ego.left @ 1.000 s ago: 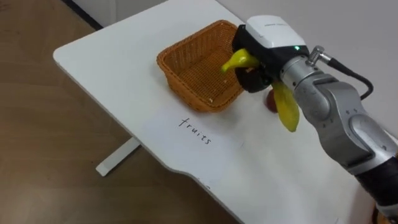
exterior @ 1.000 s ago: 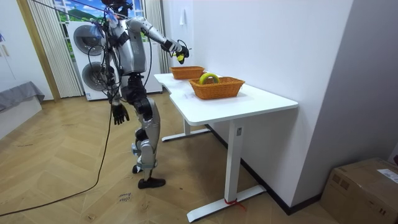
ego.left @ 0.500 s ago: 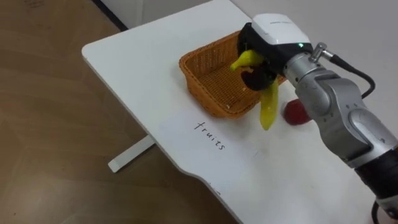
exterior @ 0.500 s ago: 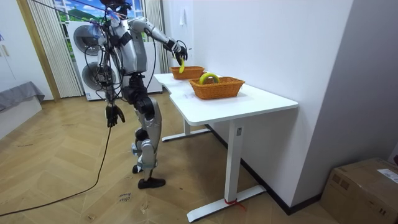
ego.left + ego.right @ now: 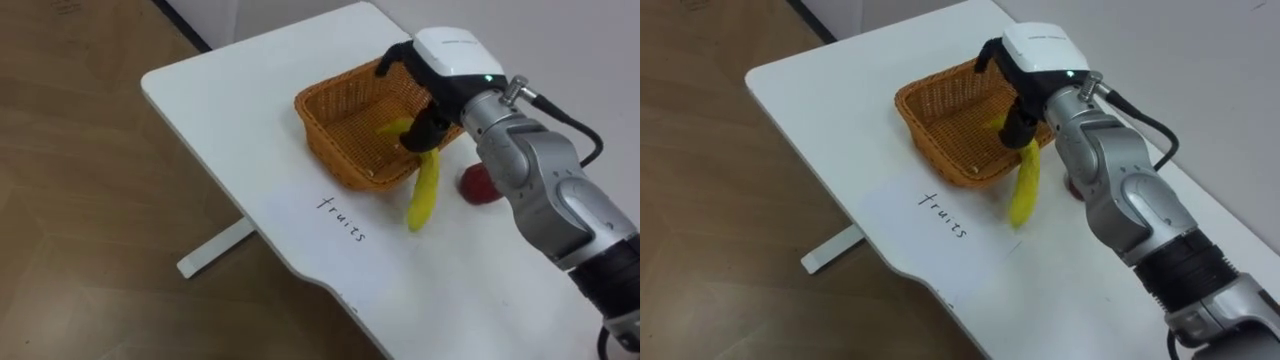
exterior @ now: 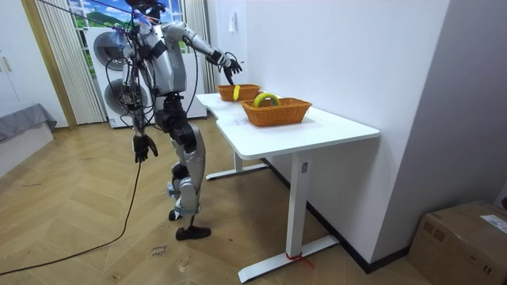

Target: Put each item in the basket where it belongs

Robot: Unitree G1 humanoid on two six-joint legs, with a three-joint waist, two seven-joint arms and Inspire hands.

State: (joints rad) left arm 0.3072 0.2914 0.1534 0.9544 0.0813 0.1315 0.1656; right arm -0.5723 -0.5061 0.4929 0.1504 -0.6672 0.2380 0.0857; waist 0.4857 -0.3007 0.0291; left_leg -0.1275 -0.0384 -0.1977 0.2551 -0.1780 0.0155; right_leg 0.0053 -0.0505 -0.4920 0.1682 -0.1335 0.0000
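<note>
Herringbone wood floor [image 6: 79, 229] fills the lower room view, with two stacked white washing machines [image 6: 103, 49] at upper left and one brown cardboard box [image 6: 463, 237] at lower right. White flat-topped counter [image 5: 250, 120] carries two orange-brown woven wicker baskets [image 6: 277, 112], one round red fruit [image 5: 478, 185] and one yellow banana [image 5: 423, 190]. The banana slants across the farther basket's [image 5: 335, 135] rim at frame centre. Right robot hand [image 5: 450, 60] sits over the banana's top; clamped or apart cannot be told. Left robot hand [image 6: 142, 147] hangs low, too small to read.

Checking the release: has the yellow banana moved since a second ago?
Yes. The yellow banana has dropped against the brown woven basket, its tip swinging away from the red fruit.
</note>
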